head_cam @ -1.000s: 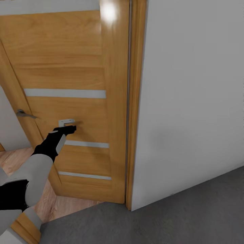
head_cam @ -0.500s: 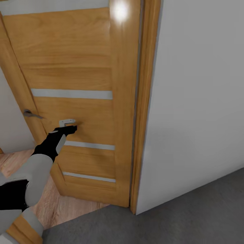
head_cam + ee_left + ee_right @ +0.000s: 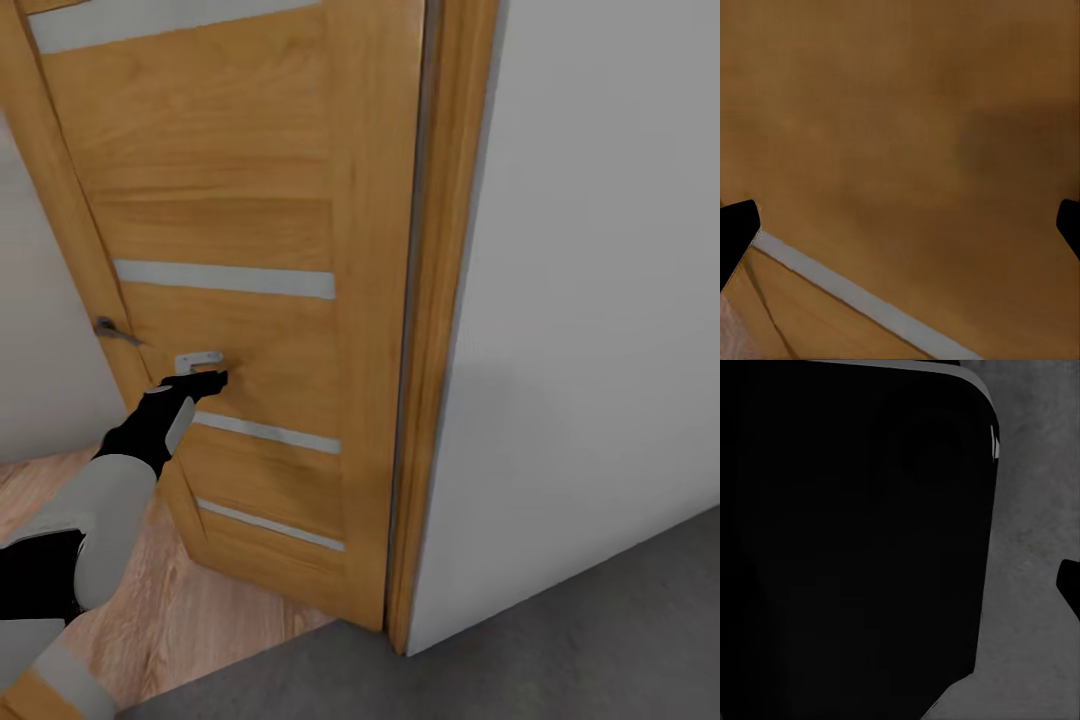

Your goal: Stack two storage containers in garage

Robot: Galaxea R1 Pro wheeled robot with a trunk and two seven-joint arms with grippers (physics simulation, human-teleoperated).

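While pressed against the orange door (image 3: 240, 330), left end effector (image 3: 205, 380) noted fingers spread, holding nothing. Door face dead ahead, hinged edge toward right-hand frame (image 3: 445, 320). Right end effector: grip state cannot be told.

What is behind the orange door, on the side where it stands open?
Past the orange door's free edge, light wood plank flooring and a pale wall show. The door covers the rest of that room. The left gripper is at the door's face.
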